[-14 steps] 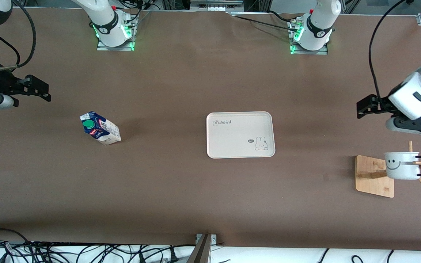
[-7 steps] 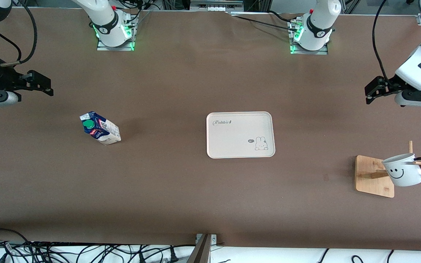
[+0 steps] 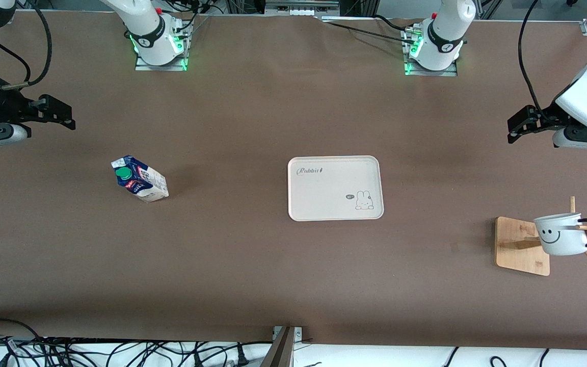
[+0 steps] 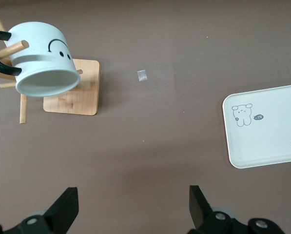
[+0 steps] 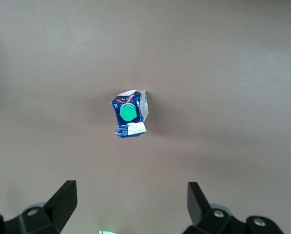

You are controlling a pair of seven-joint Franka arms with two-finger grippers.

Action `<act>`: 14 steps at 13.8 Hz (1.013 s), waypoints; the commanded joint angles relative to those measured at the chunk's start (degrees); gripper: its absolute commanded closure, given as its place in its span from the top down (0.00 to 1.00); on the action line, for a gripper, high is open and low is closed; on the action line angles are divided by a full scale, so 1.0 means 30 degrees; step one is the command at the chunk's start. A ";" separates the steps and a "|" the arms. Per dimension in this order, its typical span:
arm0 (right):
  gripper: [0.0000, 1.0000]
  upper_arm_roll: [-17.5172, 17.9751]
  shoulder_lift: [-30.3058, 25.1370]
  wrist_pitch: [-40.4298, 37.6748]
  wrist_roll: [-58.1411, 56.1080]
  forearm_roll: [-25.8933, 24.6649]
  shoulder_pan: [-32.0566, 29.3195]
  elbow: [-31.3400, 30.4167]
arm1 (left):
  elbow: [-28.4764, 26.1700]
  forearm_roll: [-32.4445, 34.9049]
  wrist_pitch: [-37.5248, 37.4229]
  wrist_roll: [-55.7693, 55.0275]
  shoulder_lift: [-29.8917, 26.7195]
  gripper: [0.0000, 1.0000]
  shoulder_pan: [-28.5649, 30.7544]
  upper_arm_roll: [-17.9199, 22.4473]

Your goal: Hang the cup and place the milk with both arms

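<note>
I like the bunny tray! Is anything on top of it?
Nothing sits on the tray; only its printed bunny and lettering show. The milk stands on the table, and the cup hangs on the wooden rack.

Upright milk [image 5: 130, 113] below wide-open right end effector [image 5: 130, 207]

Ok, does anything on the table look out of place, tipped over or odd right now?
Nothing is spilled or tipped. The cup hangs by its handle on the wooden rack, the milk carton stands upright toward the right arm's end, and the tray is bare.
</note>
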 commanded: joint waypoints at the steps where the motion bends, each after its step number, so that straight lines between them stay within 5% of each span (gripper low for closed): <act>1: 1.00 0.0412 -0.0521 0.0077 -0.0078 -0.0402 -0.0324 -0.0521 | 0.1028 -0.0336 -0.0544 0.0015 0.0567 1.00 0.0052 0.0050; 4: 1.00 0.2719 -0.0491 0.0253 -0.0166 -0.0403 -0.2719 -0.0462 | 0.1673 -0.0335 -0.1070 -0.0014 0.1123 1.00 0.0023 0.0021; 14: 1.00 0.2816 -0.0286 0.0371 -0.0021 -0.0548 -0.2846 -0.0345 | 0.2085 -0.0277 -0.1481 0.0015 0.1359 1.00 0.0023 -0.0008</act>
